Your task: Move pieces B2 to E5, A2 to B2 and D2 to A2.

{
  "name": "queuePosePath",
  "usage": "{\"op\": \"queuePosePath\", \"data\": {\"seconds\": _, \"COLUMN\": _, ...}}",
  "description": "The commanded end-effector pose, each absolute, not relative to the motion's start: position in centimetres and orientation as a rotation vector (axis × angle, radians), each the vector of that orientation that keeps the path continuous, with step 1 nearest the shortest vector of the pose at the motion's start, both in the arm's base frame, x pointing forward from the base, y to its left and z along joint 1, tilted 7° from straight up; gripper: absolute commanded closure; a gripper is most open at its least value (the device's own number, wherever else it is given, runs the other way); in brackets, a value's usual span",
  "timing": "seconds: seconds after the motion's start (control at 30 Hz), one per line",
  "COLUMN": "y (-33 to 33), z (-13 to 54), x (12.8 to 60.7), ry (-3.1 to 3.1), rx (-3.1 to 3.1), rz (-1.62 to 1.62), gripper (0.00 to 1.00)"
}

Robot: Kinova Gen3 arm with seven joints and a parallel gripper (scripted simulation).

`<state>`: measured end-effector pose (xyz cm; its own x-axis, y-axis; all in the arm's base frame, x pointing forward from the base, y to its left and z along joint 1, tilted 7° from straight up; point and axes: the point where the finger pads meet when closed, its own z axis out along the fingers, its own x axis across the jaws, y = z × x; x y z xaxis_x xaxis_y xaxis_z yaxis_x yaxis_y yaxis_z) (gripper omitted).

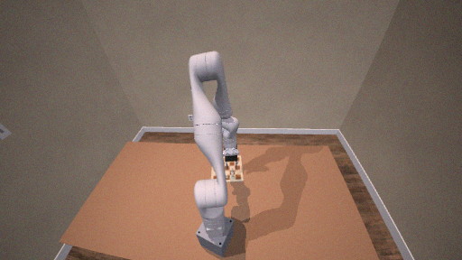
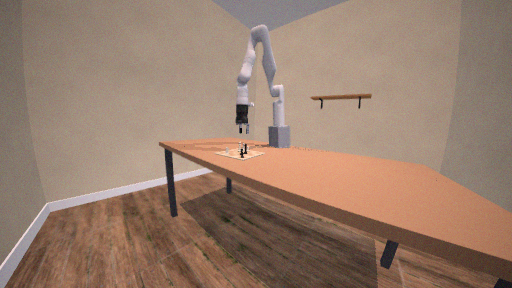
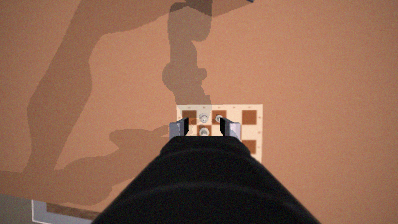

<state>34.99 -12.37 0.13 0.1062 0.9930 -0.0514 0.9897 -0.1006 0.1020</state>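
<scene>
The small chessboard (image 3: 218,125) lies on the table, partly hidden under my wrist. In the wrist view I see three pale pieces between my fingers, seen from above: one (image 3: 203,118), one (image 3: 218,118) and one (image 3: 203,131). My gripper (image 3: 204,124) is open and empty, well above the board. In the exterior view the gripper (image 2: 242,129) hangs high over the board (image 2: 238,153), where dark and pale pieces (image 2: 243,149) stand upright. In the top view the board (image 1: 228,170) sits just beyond the arm, with the gripper (image 1: 231,159) over it.
The arm's base (image 2: 279,136) stands on the table behind the board. A wall shelf (image 2: 341,97) hangs far to the right. The table edge (image 2: 200,156) runs in front of the board.
</scene>
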Motion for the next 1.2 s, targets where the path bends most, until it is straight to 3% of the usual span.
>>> {"op": "queuePosePath", "data": {"seconds": 0.0, "y": -12.4, "z": 0.3, "x": 35.0, "ry": 2.028, "rx": 2.250, "rz": 0.047, "gripper": 0.00}}
{"op": "queuePosePath", "data": {"seconds": 1.17, "y": -12.0, "z": 6.6, "x": 34.4, "ry": 2.028, "rx": 2.250, "rz": 0.047, "gripper": 0.00}}
